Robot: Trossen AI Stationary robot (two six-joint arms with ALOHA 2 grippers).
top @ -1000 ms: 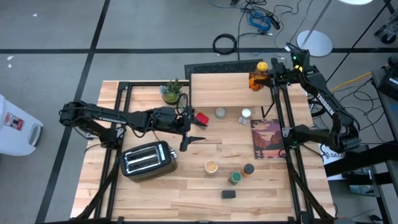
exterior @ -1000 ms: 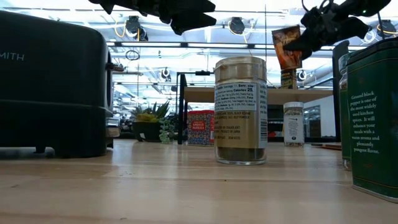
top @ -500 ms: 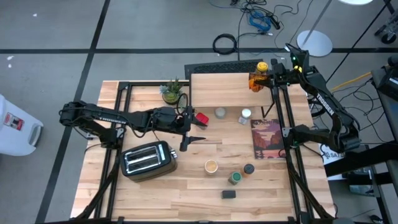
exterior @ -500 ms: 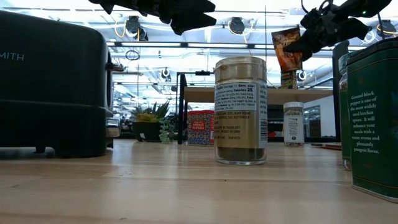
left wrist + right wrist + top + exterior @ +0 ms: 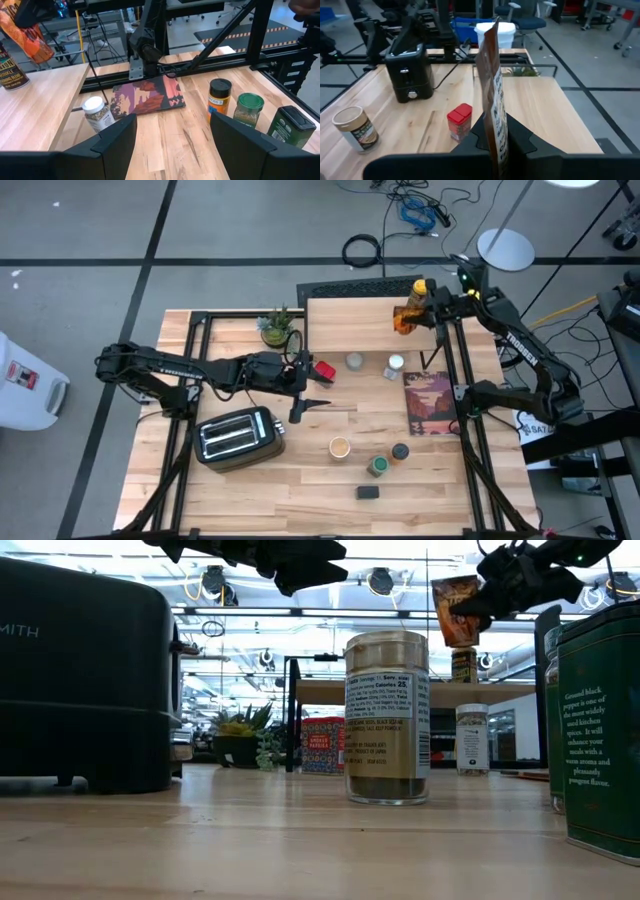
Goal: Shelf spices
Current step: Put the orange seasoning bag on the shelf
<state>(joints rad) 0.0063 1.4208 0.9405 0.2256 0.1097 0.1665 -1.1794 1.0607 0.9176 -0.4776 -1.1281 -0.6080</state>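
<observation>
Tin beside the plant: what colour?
Red tin, shown best in the right wrist view.

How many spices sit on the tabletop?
7: red tin, grey-lidded jar, white-lidded jar by the wooden shelf; tan-lidded jar, green-lidded jar, dark-lidded jar, black tin nearer front. Shelf may hide more.

- Toaster (image 5: pixel 237 438): showing black and silver.
- Tin (image 5: pixel 459 121): showing red.
- Pouch (image 5: pixel 404 317): showing orange-brown.
- Book (image 5: pixel 148 96): showing purple and pink landscape.
- Jar (image 5: pixel 249 110): wearing green lid.
- Bottle (image 5: pixel 219 100): showing orange, black cap.
</observation>
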